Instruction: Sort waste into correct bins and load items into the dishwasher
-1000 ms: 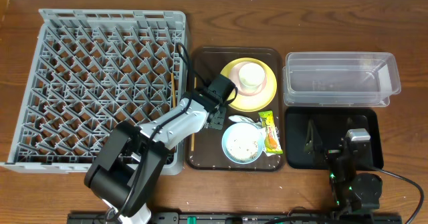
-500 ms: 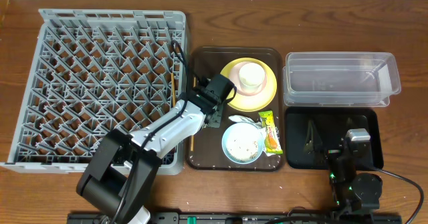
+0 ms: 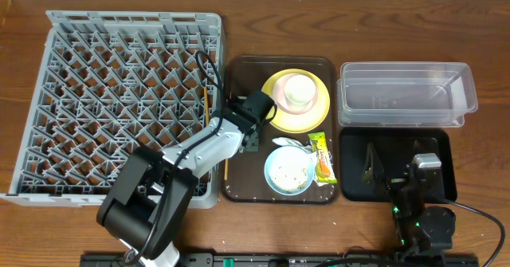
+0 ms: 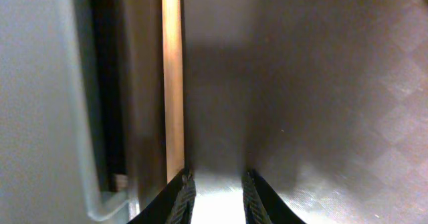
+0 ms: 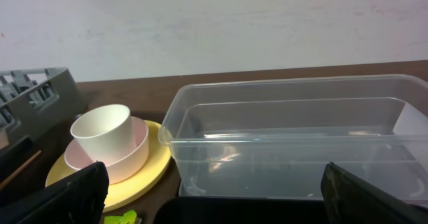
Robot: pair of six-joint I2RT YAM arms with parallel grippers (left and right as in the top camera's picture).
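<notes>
— Wooden table (image 3: 494,60), brown tray (image 3: 247,76). Left gripper (image 4: 217,200)?
— Fingers narrowly parted, empty. Chopstick (image 4: 172,83) just outside one finger, possibly touching.
— Right gripper (image 5: 214,190)?
— Spread wide. Tub (image 5: 294,137) straight ahead, plate (image 5: 150,174) ahead-left.

bare brown tray (image 4: 321,83) floor lies ahead of the left gripper (image 4: 215,196). a chopstick (image 4: 172,83) and the tray's wall block one side, yellow plate (image 3: 279,123) and blue bowl (image 3: 288,171) the other.
</notes>
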